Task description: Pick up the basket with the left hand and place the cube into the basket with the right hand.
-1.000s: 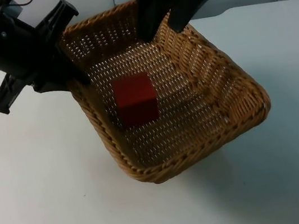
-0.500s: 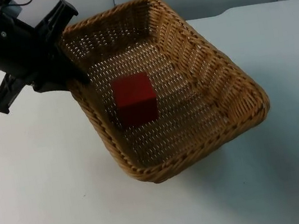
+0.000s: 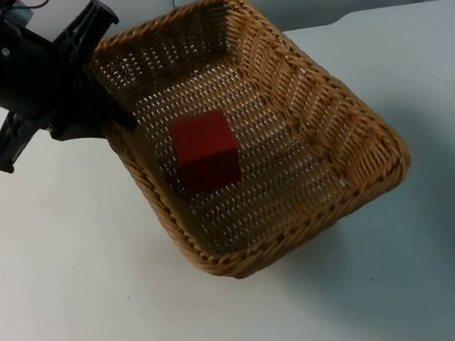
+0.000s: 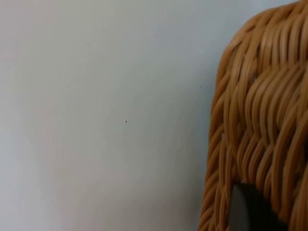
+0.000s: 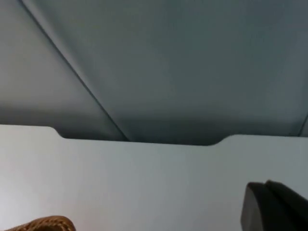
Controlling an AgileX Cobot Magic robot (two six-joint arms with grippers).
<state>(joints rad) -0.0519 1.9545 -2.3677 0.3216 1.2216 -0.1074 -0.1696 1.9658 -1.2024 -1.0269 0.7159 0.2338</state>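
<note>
One cube [image 3: 205, 151] lies inside one basket [image 3: 326, 133], on its woven floor, nearer the wall that the left gripper holds than the opposite wall. The cube is a plain red block with flat faces and sharp edges; its top face is a lighter red than the shadowed side.

The basket is rectangular, made of honey-brown wicker, with an open-weave floor, sloping walls and a thick braided rim. It sits tilted over the white table [image 3: 77, 315], and the corner farthest from the left gripper is low, near the table top. In the left wrist view the rim's braided strands [image 4: 260, 125] stand close against the smooth table.

The left gripper [image 3: 101, 112], black and angular, is pinched onto the basket's rim at one long wall.

Of the right gripper, one black fingertip [image 5: 274, 207] shows above the table beside a bit of basket rim [image 5: 45, 224]; its fingers are shut on nothing. Beyond the table rises the grey partition wall [image 5: 183, 67].
</note>
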